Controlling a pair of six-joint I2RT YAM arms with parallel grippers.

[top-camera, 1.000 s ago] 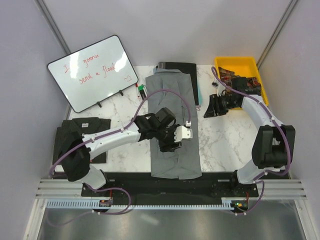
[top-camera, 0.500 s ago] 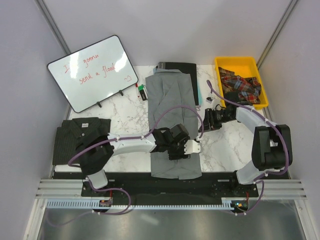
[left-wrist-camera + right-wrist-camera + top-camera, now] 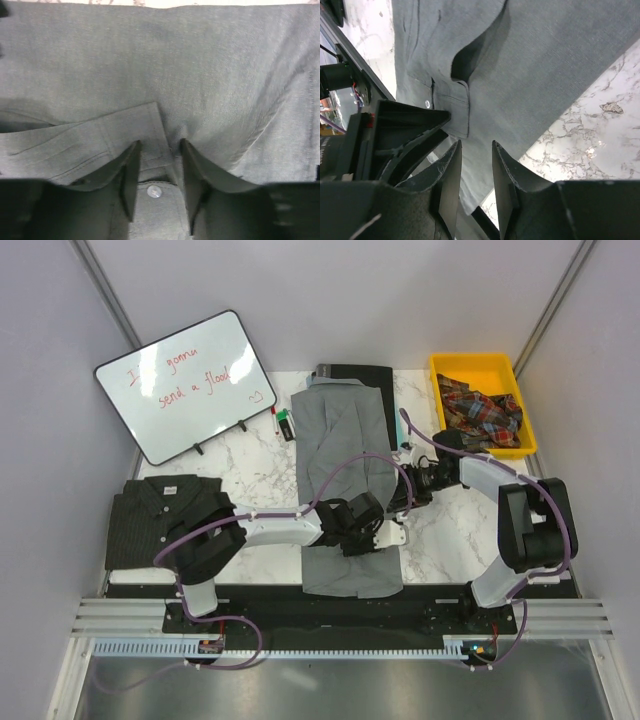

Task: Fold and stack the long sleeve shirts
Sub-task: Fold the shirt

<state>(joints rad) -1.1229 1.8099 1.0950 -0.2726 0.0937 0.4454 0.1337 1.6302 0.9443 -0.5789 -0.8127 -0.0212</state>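
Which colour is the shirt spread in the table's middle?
The shirt is plain mid-grey; top external view shows it best.

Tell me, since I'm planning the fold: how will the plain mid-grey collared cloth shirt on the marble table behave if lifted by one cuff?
Probably floppy: the plain mid-grey collared cloth shirt lies flat with soft wrinkles, so it should drape and trail. Likely light too: its sleeve arches loosely off the body without flattening.

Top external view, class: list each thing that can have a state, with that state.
Plain mid-grey collared cloth shirt, laid out lengthwise, sleeve folded over it.
Dark charcoal striped shirt, folded.
Yellow plastic bin, holding crumpled plaid cloth.
Left tool, open astride the cuff.
Right tool, open at the grey shirt's edge.
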